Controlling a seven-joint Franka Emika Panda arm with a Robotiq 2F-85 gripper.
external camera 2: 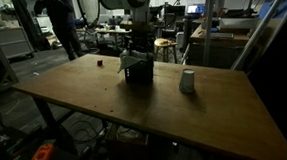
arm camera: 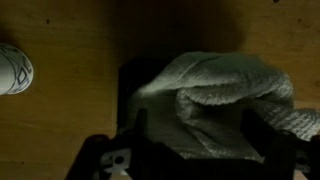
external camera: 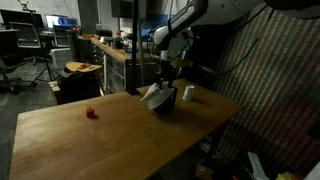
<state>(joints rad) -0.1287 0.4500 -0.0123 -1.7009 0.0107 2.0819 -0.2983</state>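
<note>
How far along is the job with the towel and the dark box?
Looks done: the white towel sits bunched in the dark box, some over its rim. In hand: the gripper hangs just above it, jaws wide, apparently not holding. Left, perhaps: tucking the towel in; the white cup stands apart beside.

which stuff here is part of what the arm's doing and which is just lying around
In hand:
gripper, open above the box
cloth, lying in the box
dark box

Lying about:
white cup, apart from the box
small red thing, farther off on the table
</note>
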